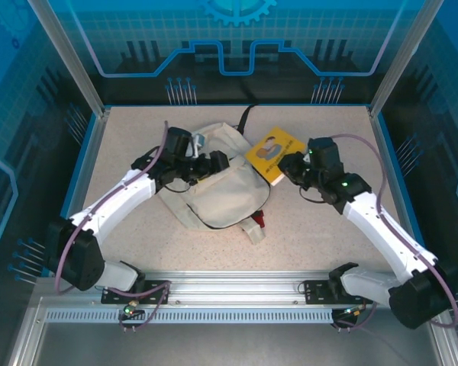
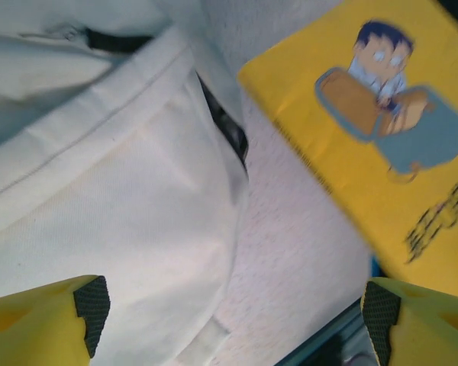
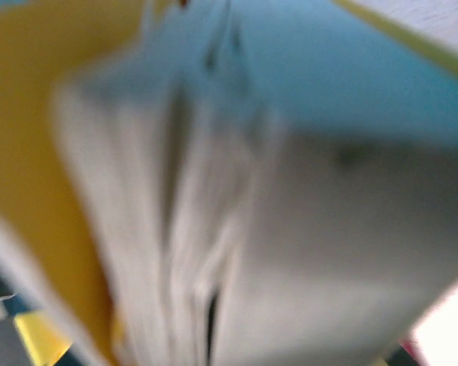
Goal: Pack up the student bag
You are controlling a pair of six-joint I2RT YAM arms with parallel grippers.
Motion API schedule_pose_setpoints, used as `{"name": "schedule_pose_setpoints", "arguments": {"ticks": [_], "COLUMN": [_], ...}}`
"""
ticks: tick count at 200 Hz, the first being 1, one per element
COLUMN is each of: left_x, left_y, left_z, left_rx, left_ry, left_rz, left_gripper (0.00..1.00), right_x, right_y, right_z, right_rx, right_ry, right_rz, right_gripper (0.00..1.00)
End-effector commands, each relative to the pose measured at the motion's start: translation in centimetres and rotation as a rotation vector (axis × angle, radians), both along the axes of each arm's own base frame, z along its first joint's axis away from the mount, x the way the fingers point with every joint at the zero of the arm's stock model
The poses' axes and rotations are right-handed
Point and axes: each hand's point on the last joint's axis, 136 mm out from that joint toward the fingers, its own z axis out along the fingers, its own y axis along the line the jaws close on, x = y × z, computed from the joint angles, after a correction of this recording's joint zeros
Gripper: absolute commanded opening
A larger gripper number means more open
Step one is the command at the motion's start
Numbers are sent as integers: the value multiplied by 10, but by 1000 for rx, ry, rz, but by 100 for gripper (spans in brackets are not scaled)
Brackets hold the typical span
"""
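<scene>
Blurred page edges of the yellow book (image 3: pixel 214 229) crowd the right wrist lens; the right gripper (image 1: pixel 290 166) grasps that book. Released, the left gripper (image 2: pixel 237 309) hangs over the student bag (image 1: pixel 221 194), which lies mid table (image 1: pixel 328 229) beside the book, partly hidden under that gripper.

1. student bag (image 1: pixel 221 194): cream cloth, matt, fine weave, stitched seams; strap (image 2: pixel 227 130) is black webbing.
2. book (image 1: pixel 273 149): yellow cover, smooth printed card, slight sheen; page edges (image 3: pixel 183 229) plain white paper, blurred.
3. table (image 1: pixel 313 229): speckled beige top, matt, grainy.
4. left gripper (image 2: pixel 237 320) fingers (image 2: pixel 30 332): smooth yellow plastic; pads (image 2: pixel 93 303) black, cross-hatched.
5. arms (image 1: pixel 118 200): white shells, glossy plastic.
6. rail (image 1: pixel 237 284): bare silver metal, dull sheen.
</scene>
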Motion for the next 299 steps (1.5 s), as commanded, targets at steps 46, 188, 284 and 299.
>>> {"name": "schedule_pose_setpoints", "arguments": {"ticks": [46,188,284,299], "left_x": [-43,-35,-30,-31], "left_y": [-48,-96,-104,-106], "left_z": [-38,-135,-97,-90], "left_rx": [360,793,736,720], "left_ry": [16,88,6,-8], "left_rz": [-292,-300,-334,-344], "left_gripper": [80,57,18,18], "right_x": [-32,-38,-38,-39], "right_y": [-82,-92,-91,-91], "right_z": [14,-13,-14,-14], "right_rx": [-133,-60,-54,-55], "right_ry": [-16,43,44,45], "right_rz": [-149,-195,-193,-193], "right_gripper": [12,13,13,13]}}
